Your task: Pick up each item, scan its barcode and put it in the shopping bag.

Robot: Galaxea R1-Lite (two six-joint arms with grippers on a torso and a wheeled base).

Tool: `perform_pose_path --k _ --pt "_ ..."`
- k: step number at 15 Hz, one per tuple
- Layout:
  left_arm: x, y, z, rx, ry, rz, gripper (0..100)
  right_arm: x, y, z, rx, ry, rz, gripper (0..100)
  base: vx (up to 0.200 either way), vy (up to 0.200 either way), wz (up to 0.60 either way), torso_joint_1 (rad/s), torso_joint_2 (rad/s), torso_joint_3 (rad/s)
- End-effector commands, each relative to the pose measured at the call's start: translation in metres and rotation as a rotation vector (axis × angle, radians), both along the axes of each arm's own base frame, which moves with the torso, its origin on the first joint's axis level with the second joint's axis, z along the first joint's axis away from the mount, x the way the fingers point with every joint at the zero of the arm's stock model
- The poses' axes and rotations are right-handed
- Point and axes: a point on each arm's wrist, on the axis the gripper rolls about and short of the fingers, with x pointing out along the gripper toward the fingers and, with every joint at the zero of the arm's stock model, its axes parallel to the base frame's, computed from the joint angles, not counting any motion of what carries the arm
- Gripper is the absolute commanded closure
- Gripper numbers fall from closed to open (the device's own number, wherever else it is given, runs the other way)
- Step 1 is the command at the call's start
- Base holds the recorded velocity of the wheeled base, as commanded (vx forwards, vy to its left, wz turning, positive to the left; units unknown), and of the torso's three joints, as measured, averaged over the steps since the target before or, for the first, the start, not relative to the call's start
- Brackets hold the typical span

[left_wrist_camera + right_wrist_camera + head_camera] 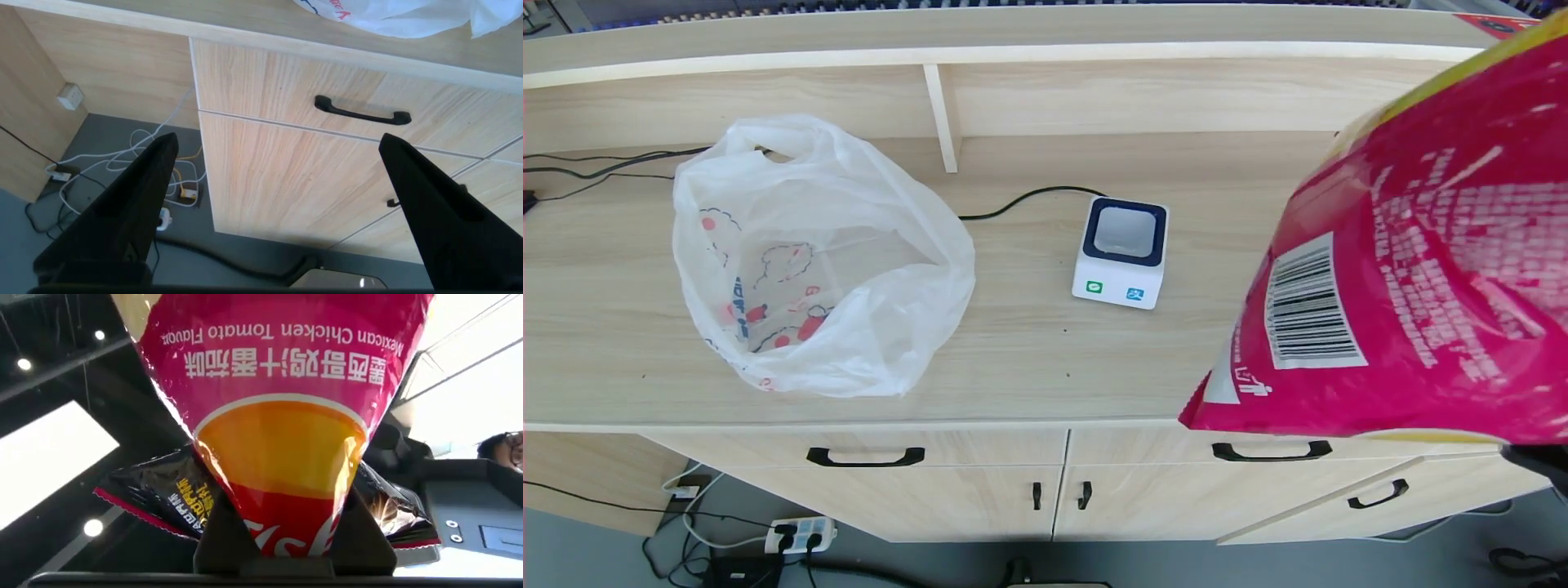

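Right gripper (288, 531) is clamped on the chip bag (1421, 269), lifted clear at the right end of the counter (1045, 359), barcode facing the head camera. The scanner (1121, 251) sits mid-counter with bare wood around it. The shopping bag (825, 245) gapes open, well to the left. Left gripper (278, 143) hangs spread wide before the drawers (270, 90), below the counter edge. The right wrist view adds a dark packet (163, 498) behind the fingers.

Head camera down over counter (1029, 359); left wrist low, facing its drawers (278, 90); right wrist upward, close under red packet (278, 376).
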Motion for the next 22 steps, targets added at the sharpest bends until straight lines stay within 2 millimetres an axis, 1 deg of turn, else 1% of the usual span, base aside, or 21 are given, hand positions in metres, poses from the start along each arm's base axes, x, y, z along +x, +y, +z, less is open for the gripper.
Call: perform_pose_path --k 1,2,6,7,9,10,11,14,17,22 --pt "0.000 0.000 0.000 -0.001 0.000 0.000 0 0.003 -0.001 -0.026 -0.024 -0.004 0.011 100 0.000 0.000 0.00 0.000 0.00 0.000" --pt "0.000 0.000 0.000 -0.001 0.000 0.000 0 0.001 -0.002 -0.035 -0.046 0.020 0.017 100 0.000 0.000 0.00 0.000 0.00 0.000" --pt "0.000 0.000 0.000 -0.001 0.000 0.000 0 -0.001 0.002 -0.028 -0.030 0.003 0.063 100 0.000 0.000 0.00 0.000 0.00 0.000" --pt "0.000 0.000 0.000 -0.001 0.000 0.000 0 -0.001 0.005 -0.020 -0.007 -0.015 0.079 100 0.000 0.000 0.00 0.000 0.00 0.000" --pt "0.000 0.000 0.000 -0.001 0.000 0.000 0 -0.001 0.005 -0.018 -0.004 -0.013 0.084 100 0.000 0.000 0.00 0.000 0.00 0.000" --pt "0.000 0.000 0.000 -0.001 0.000 0.000 0 -0.002 0.009 0.000 0.051 -0.032 0.143 100 0.000 0.000 0.00 0.000 0.00 0.000" --pt "0.000 0.000 0.000 -0.001 0.000 0.000 0 -0.003 0.010 0.001 0.055 -0.036 0.152 100 0.000 0.000 0.00 0.000 0.00 0.000" --pt "0.000 0.000 0.000 -0.001 0.000 0.000 0 -0.005 0.008 0.002 0.058 -0.041 0.152 100 0.000 0.000 0.00 0.000 0.00 0.000" --pt "0.000 0.000 0.000 -0.001 0.000 0.000 0 -0.013 0.001 0.001 0.071 -0.057 0.152 100 0.000 0.000 0.00 0.000 0.00 0.000" --pt "0.000 0.000 0.000 -0.001 0.000 0.000 0 -0.014 0.000 0.005 0.081 -0.072 0.154 100 0.000 0.000 0.00 0.000 0.00 0.000"
